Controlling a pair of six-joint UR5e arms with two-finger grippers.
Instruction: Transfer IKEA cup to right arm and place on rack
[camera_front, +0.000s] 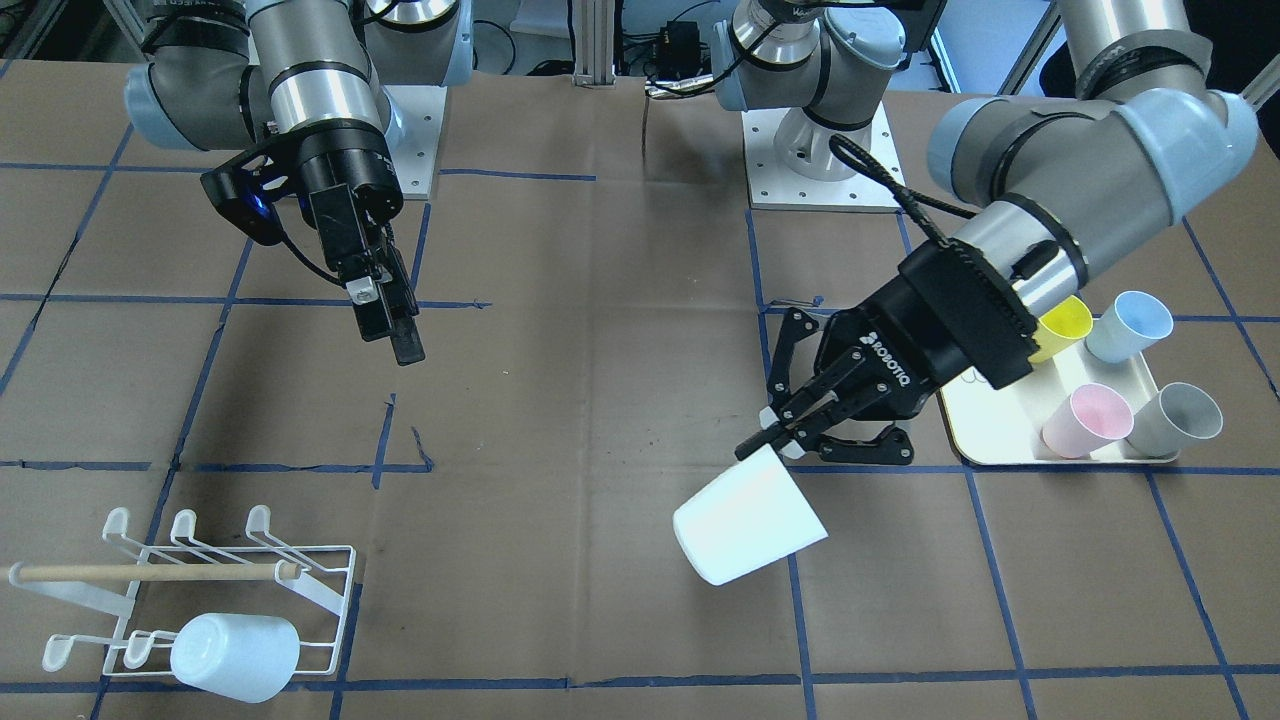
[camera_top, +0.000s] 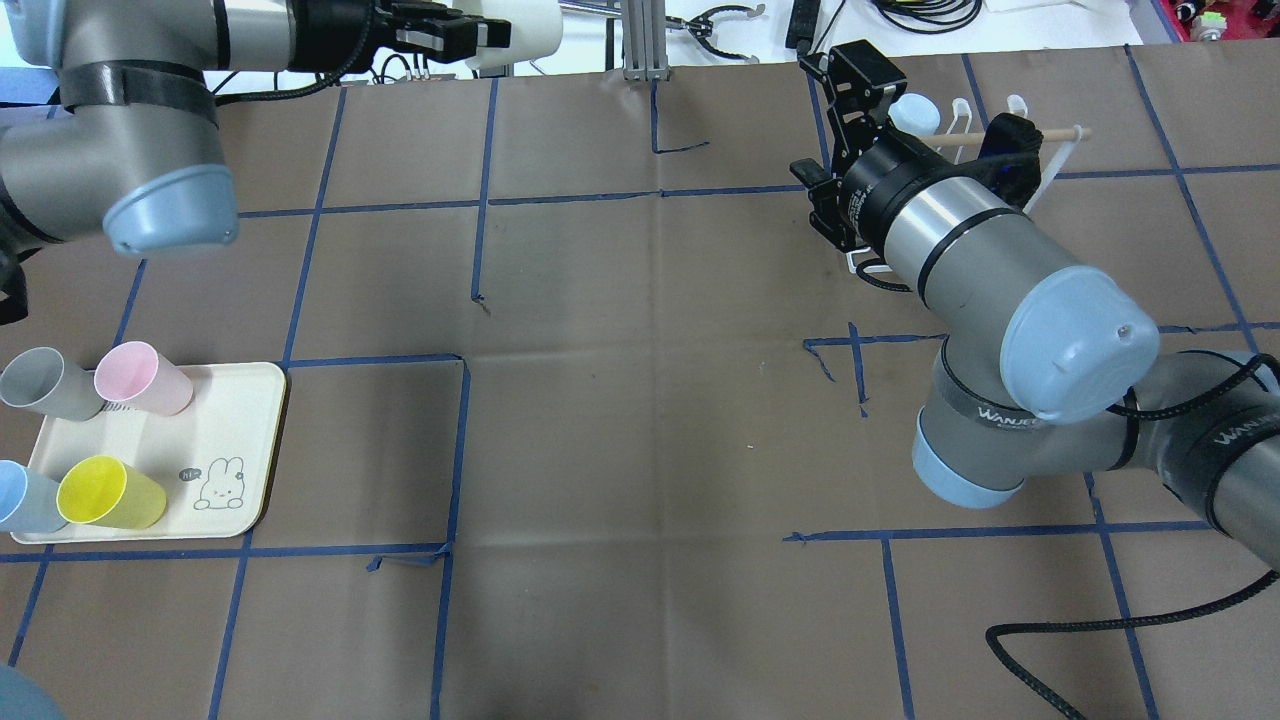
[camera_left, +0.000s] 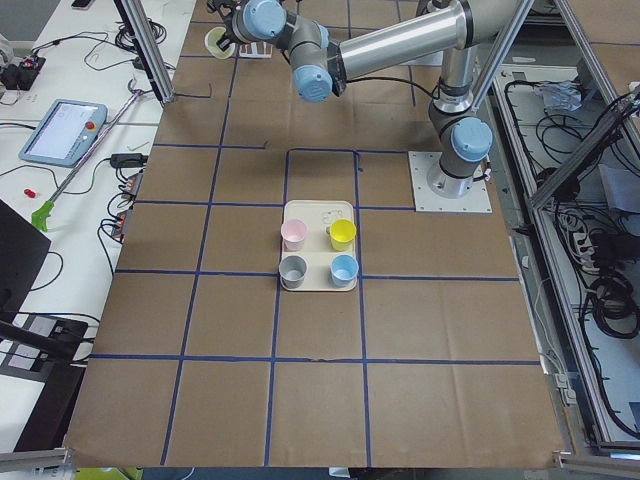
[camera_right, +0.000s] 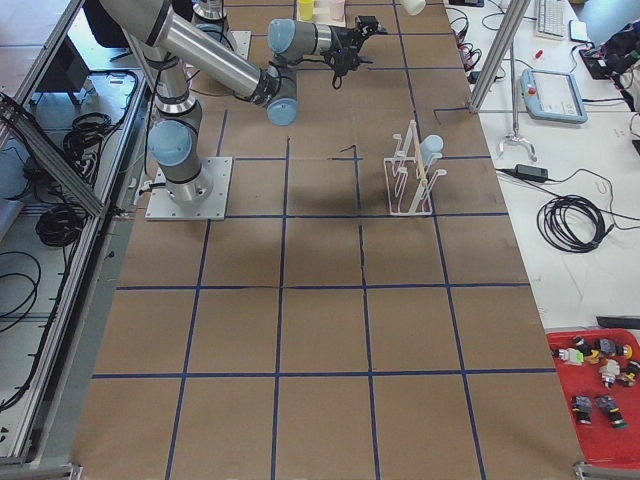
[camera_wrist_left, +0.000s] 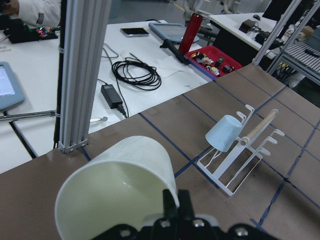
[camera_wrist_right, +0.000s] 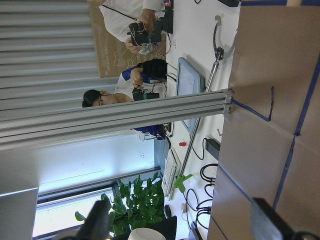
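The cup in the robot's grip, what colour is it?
The cup is plain white, with no pattern. The exterior front-facing view shows it best.

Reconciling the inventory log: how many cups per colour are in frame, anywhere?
white cup: 1
yellow cup: 1
pink cup: 1
grey cup: 1
blue: 2 (tray blue cup, rack blue cup)
Total: 6

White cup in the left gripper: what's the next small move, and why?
Probably bring the right gripper toward the white cup: the left gripper is shut on its rim, while the right gripper's jaws stand open, well apart from it.
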